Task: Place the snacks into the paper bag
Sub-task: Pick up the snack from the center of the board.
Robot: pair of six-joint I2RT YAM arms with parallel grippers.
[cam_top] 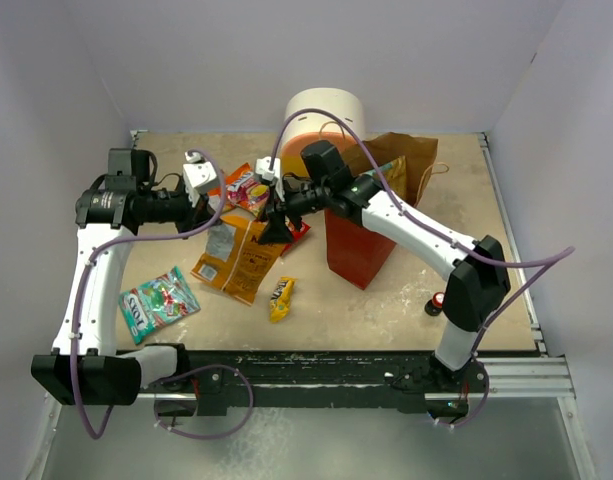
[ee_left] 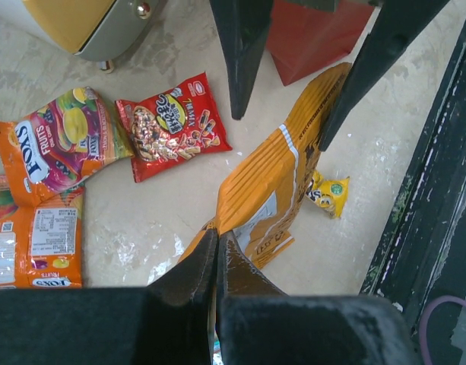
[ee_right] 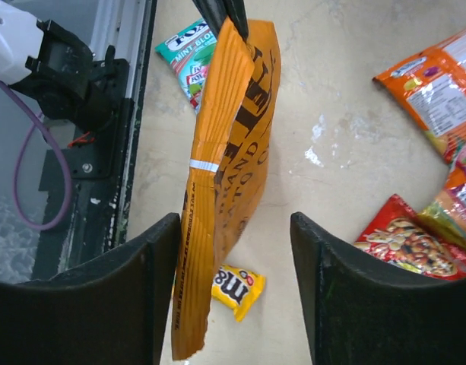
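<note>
Right wrist view: orange chip bag (ee_right: 225, 137) is pinched tight at frame top by left claw (ee_right: 226, 19). Its long axis is laid down-frame between right claw's (ee_right: 234, 228) wide-open, empty fingers.

The tabletop (cam_top: 386, 310) was a pale beige board, mottled and smeared with whitish scuffs; plain lavender-white walls (cam_top: 286, 50) closed it in at nine, twelve and three o'clock; a metal rail (cam_top: 506, 230) ran along the three o'clock edge; a black bar (cam_top: 316, 365) crossed the six o'clock edge; a round drawer unit (cam_top: 321, 110), white on top, stood at twelve o'clock near the back wall; the light was soft and even, with faint shadows.
</note>
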